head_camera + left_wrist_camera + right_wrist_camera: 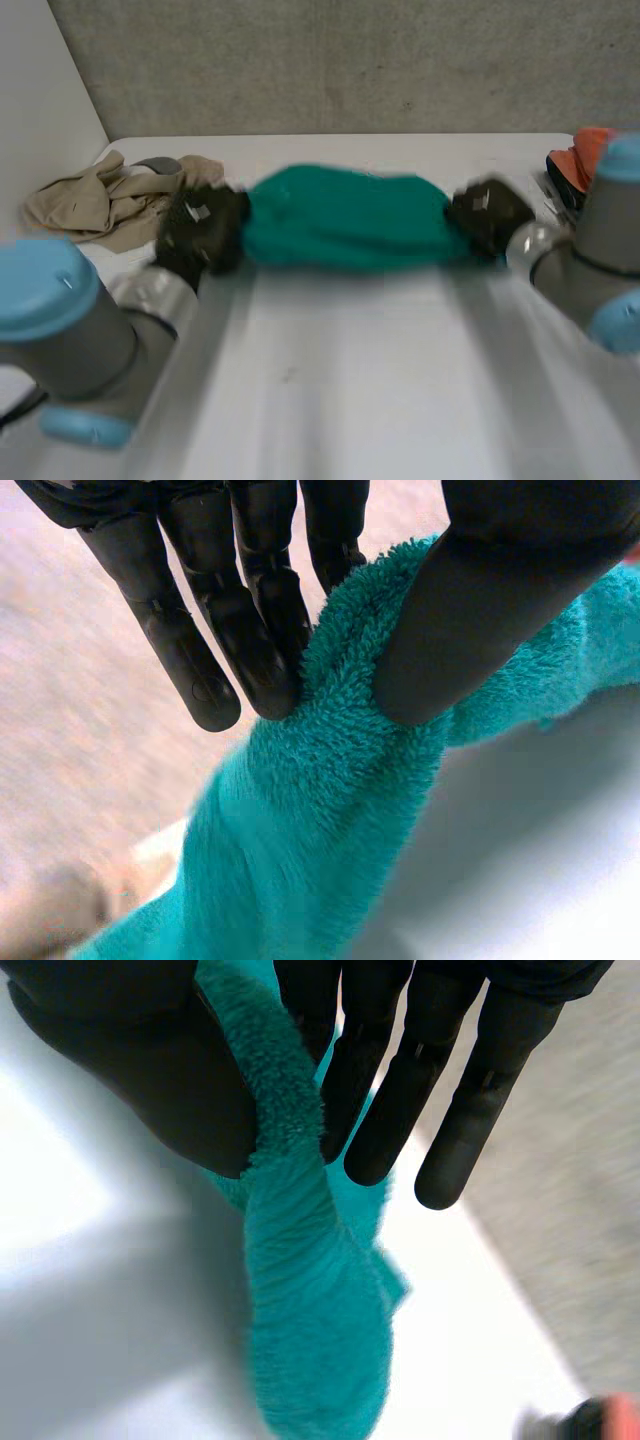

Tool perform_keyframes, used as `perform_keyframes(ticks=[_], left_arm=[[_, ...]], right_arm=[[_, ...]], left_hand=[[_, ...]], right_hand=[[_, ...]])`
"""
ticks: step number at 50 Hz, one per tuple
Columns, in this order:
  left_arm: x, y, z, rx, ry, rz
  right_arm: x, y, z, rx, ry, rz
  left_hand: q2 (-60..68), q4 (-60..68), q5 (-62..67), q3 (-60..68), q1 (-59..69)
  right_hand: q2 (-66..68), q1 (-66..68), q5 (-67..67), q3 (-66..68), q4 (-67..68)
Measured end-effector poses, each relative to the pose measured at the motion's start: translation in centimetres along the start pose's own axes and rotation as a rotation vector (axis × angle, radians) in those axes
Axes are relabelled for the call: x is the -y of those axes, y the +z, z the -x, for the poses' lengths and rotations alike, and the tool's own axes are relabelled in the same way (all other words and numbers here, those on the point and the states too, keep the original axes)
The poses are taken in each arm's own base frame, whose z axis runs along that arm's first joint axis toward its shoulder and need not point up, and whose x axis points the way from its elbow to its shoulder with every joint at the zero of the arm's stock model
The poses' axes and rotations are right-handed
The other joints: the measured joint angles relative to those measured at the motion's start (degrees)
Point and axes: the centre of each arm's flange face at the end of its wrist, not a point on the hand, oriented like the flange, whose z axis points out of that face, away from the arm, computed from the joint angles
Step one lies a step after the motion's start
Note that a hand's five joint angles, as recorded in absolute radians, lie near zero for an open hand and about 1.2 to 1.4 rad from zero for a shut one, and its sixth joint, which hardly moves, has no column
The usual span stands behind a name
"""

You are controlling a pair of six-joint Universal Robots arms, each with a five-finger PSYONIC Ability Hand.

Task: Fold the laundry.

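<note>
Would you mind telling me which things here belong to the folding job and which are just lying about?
In the job: teal towel, pinched at one end by the left hand and at the other by the right hand.
Lying about: beige cloth heap beside the left hand; orange item past the right hand.

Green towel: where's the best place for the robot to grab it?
By its two short ends, one hand coming in from each side. The green towel spans between the left hand and the right hand, and each pinches an end between thumb and fingers. Held at the ends, it will probably spread out instead of bunching up.
</note>
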Motion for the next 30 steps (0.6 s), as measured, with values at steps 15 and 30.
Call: perform_keyframes(ticks=[15,30], left_arm=[[-1.4,-4.2,-2.6,-0.112,0.103,0.231],[2.9,-2.8,1.6,-0.043,0.158,0.112]], right_arm=[[-1.9,-2.8,-1.0,0.009,-0.069,0.087],[2.7,-3.7,-4.2,0.045,0.001,0.053]], left_hand=[[-47.1,-48.0,-44.4,-46.6,-43.4],[-52.9,-53.7,-50.5,-52.7,-49.4]], right_hand=[[-41.8,-39.1,-41.8,-42.3,-43.3],[-44.9,-43.2,-46.9,-46.5,-47.8]])
